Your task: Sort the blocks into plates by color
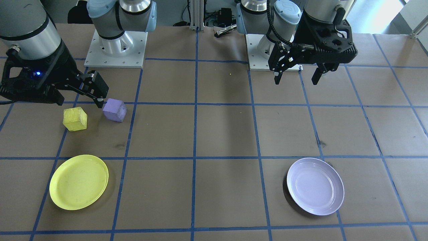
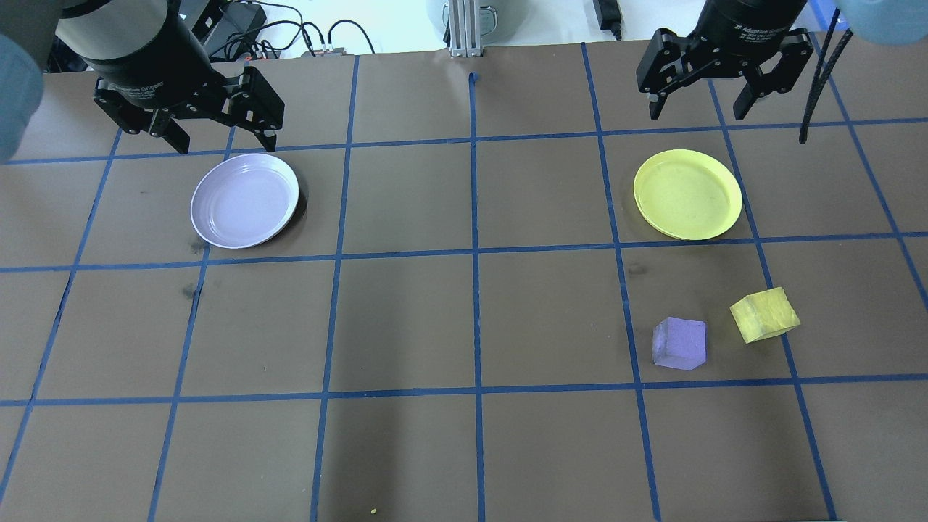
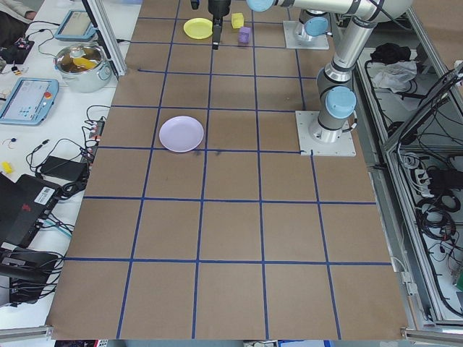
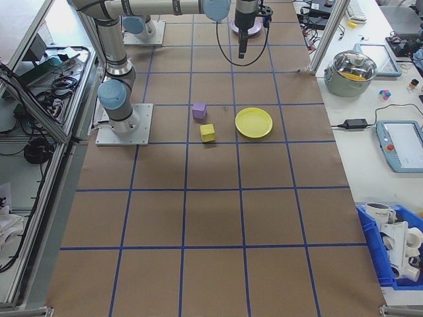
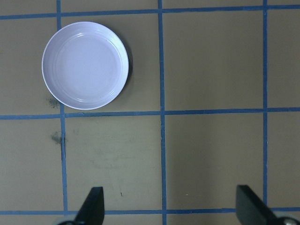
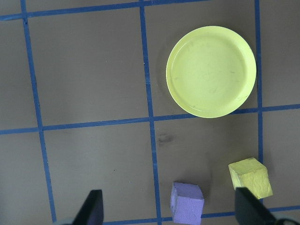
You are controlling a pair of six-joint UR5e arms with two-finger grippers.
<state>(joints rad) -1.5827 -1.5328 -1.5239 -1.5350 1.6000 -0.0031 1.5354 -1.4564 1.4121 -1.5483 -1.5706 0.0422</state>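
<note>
Front-facing view: yellow block (image 1: 75,119) and purple block (image 1: 114,110) sit on the table (image 1: 220,134), near the yellow plate (image 1: 79,182); the lavender plate (image 1: 315,186) holds nothing.

Overhead view: left gripper (image 2: 217,138) and right gripper (image 2: 702,107) hang with fingers spread, holding nothing.

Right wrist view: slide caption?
Open right gripper above an empty yellow plate, purple block and yellow block unsorted.

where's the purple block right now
In the overhead view the purple block sits on the table's right half, on the robot's right side, just left of the yellow block and nearer the robot than the yellow plate. Neither gripper touches it.
</note>
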